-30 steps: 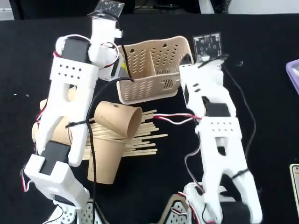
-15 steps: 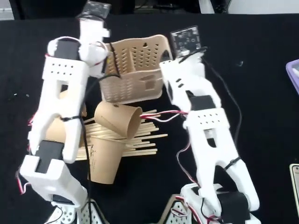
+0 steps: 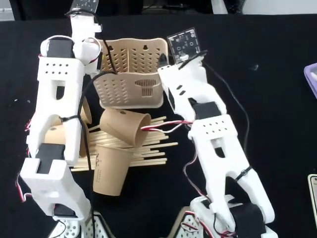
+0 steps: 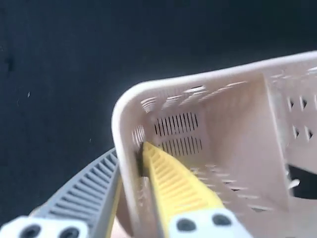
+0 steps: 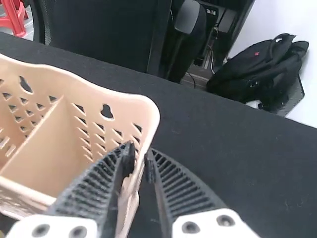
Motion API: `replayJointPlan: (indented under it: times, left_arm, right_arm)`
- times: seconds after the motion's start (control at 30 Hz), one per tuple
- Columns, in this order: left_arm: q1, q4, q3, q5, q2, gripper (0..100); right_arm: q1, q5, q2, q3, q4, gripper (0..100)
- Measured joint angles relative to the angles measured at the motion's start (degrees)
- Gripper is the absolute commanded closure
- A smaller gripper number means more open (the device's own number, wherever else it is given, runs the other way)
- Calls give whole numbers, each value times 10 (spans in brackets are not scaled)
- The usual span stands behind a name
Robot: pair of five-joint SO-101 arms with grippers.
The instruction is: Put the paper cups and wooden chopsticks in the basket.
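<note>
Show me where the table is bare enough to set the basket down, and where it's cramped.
Widest bare patch: the table between the right arm and the purple object at the edge. A narrower strip lies outside the left arm. Crowded: between the arms, where paper cups and wooden chopsticks pile up beside the basket.

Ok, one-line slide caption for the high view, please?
Left gripper and right gripper clamp opposite ends of the basket, with paper cups and wooden chopsticks heaped on the table beside it.
</note>
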Motion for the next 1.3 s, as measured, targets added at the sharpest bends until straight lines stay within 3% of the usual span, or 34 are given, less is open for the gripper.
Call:
replayJointPlan:
  times: [0.1,0.4,0.63,0.9,1.1,1.3]
  left_arm:
    - [-14,26,-21,0,5,759]
    - [-37,84,-138,0,8,759]
    - [-35,116,-223,0,9,759]
    - [-71,209,-293,0,8,759]
    - [-125,215,-265,-2,-29,759]
    - [-165,215,-68,-40,-213,759]
  right_arm:
    - [-1,0,0,-18,25,769]
    - [3,0,1,-131,145,786]
    - [-4,0,1,-193,172,786]
    - [4,1,-82,-222,283,786]
    - [8,2,-199,-177,380,787]
    - [8,1,-326,-50,396,787]
